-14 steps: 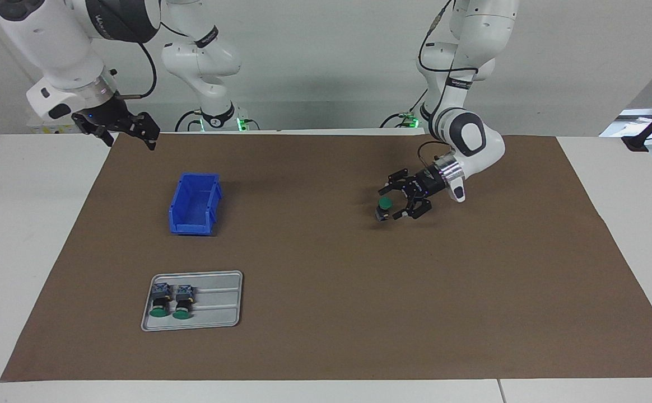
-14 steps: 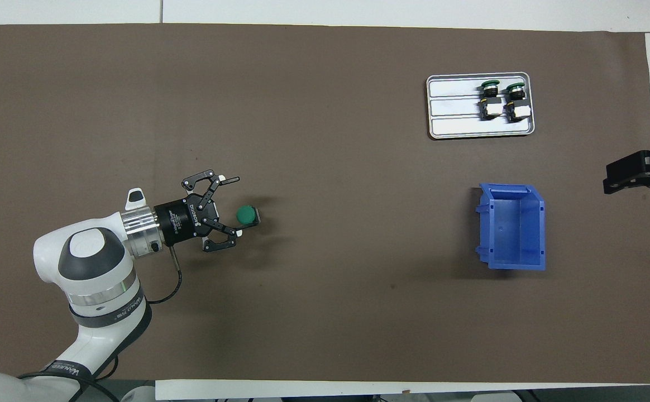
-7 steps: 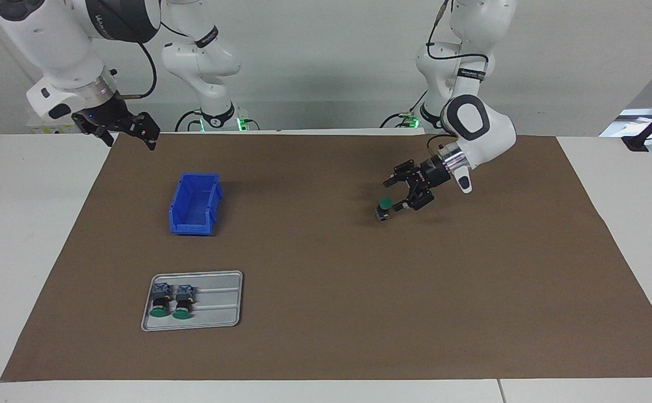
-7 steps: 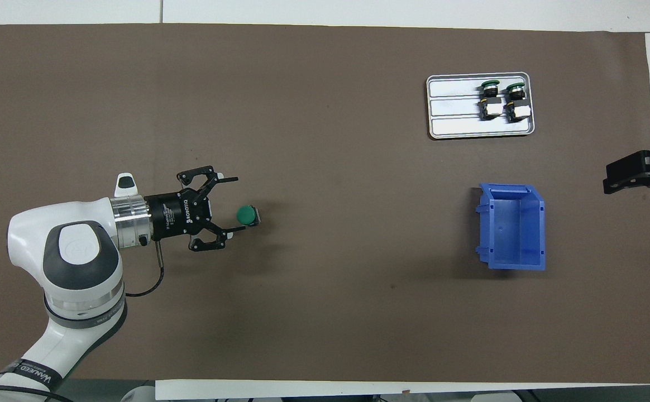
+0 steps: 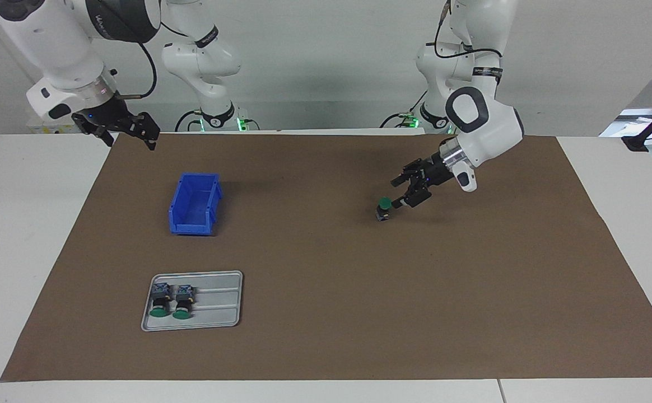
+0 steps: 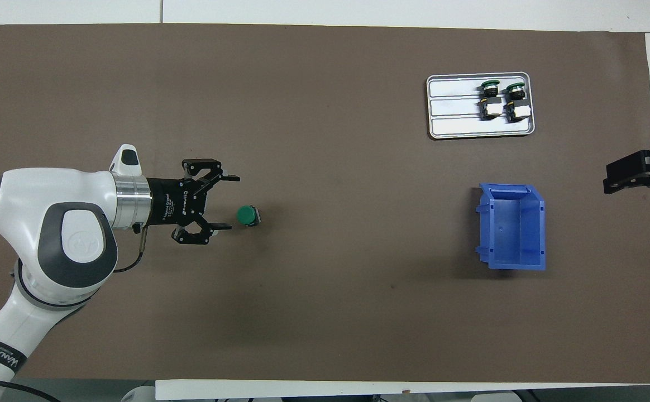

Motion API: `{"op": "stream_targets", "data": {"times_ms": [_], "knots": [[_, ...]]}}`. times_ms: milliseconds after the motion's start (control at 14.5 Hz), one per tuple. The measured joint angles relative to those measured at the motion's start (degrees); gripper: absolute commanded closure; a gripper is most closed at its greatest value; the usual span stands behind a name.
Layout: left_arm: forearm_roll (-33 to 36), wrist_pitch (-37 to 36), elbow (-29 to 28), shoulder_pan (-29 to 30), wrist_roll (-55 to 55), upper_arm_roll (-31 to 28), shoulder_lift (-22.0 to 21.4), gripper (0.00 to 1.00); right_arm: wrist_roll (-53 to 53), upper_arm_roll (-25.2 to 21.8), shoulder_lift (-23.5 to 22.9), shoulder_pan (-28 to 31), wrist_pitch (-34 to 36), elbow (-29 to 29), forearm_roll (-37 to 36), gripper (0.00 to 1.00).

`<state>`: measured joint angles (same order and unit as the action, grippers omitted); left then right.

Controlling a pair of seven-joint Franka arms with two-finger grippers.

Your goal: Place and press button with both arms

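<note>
Stands upright on the brown mat [image 5: 326, 313], green cap up: the button [image 5: 383, 208], toward the left arm's end of the table. Hovers just beside it, fingers spread, one fingertip close to the cap: the left gripper [image 5: 401, 191]. Waits raised over the middle of the mat's right edge: the right gripper [image 5: 130, 130]. Nearby, a blue bin [image 5: 194, 204]; farther from the robots, a grey tray [image 5: 219, 302] bearing two like buttons [image 5: 170, 301].

left end effector [image 5: 397, 192] open, right end effector [image 5: 130, 130] raised
</note>
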<state>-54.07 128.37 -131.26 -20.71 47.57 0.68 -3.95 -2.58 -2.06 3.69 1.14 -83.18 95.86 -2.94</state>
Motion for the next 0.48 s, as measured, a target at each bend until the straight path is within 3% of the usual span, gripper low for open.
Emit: {"op": "stream_targets", "data": {"times_ms": [484], "knots": [[18.1, -1.8, 5.1, -2.9, 1.1, 0.3, 0.3, 0.00, 0.0, 0.0, 0.0, 0.0, 0.0, 0.0, 0.0, 0.01]]}}
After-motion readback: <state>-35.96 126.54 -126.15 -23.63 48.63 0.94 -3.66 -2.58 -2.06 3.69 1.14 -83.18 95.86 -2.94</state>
